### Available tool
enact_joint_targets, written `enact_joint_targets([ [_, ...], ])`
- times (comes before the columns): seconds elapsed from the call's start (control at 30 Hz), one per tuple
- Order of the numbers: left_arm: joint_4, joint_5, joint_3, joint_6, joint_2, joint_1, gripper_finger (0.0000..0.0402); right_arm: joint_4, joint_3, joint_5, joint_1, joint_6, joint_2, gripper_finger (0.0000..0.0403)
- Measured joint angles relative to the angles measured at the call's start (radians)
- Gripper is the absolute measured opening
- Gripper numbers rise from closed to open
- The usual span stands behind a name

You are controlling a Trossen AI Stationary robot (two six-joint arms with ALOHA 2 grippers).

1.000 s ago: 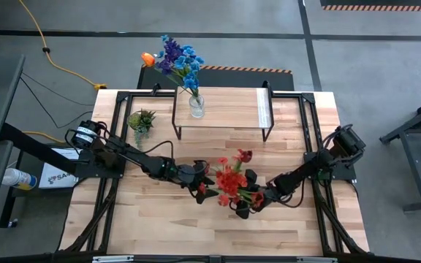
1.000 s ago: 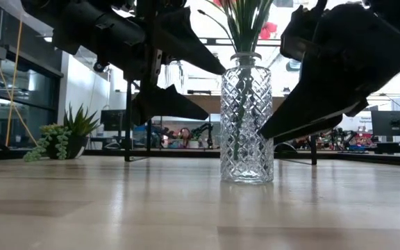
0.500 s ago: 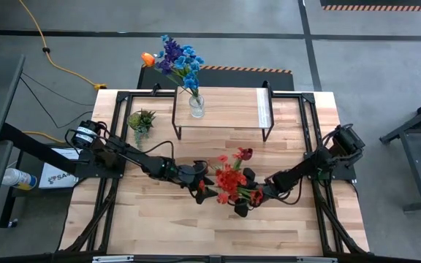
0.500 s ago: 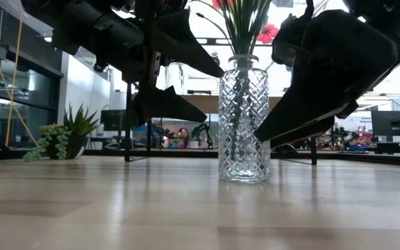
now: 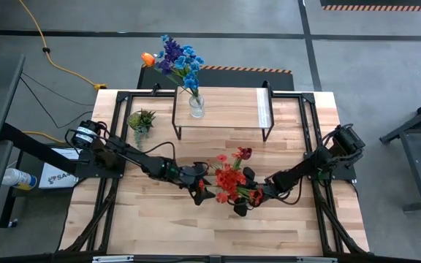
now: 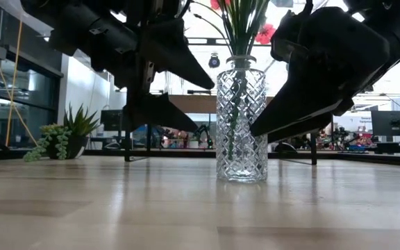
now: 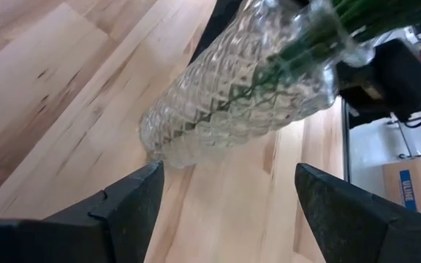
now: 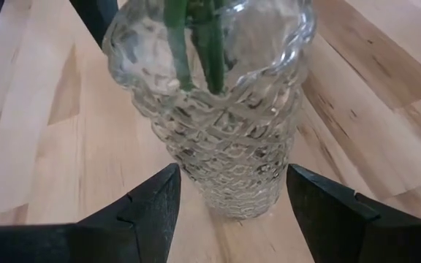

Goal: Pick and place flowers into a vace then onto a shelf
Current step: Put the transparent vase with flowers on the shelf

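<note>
1. Red flowers (image 5: pixel 230 177) stand in a cut-glass vase (image 6: pixel 242 121) upright on the table (image 5: pixel 152 219), mid-table, nearer than the shelf (image 5: pixel 225 109).
2. Left gripper (image 5: pixel 202 190) sits just left of the vase, fingers spread, not touching.
3. Right gripper (image 5: pixel 245 204) sits just right of it, fingers spread around the glass; contact unclear.
4. Blue and purple flowers (image 5: pixel 175 60) stand in a second vase (image 5: pixel 196 107) on the shelf's left end.

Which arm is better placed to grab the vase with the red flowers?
Probably right. The right gripper already straddles the glass vase, open fingers either side. The left gripper, also open, sits short of it.
</note>
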Motion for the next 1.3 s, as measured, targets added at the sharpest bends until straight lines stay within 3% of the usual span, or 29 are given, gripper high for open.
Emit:
enact_joint_targets([
  [0.37, -0.012, 0.002, 0.0, 0.0, 0.0, 0.0, 0.0342, -0.038, 0.0, -0.008, 0.0, 0.029, -0.001, 0.0239],
  [0.77, -0.18, 0.129, 0.0, -0.064, 0.0, 0.0, 0.034, -0.074, 0.0, -0.011, 0.0, 0.083, -0.001, 0.0239],
  [1.0, -0.2, 0.071, 0.0, -0.079, 0.0, -0.002, 0.034, -0.079, 0.0, -0.024, 0.002, 0.077, -0.001, 0.0239],
  [1.3, -0.389, 0.002, 0.0, -0.097, -0.067, -0.054, 0.0335, -0.078, 0.0, -0.035, 0.002, 0.076, -0.001, 0.0239],
])
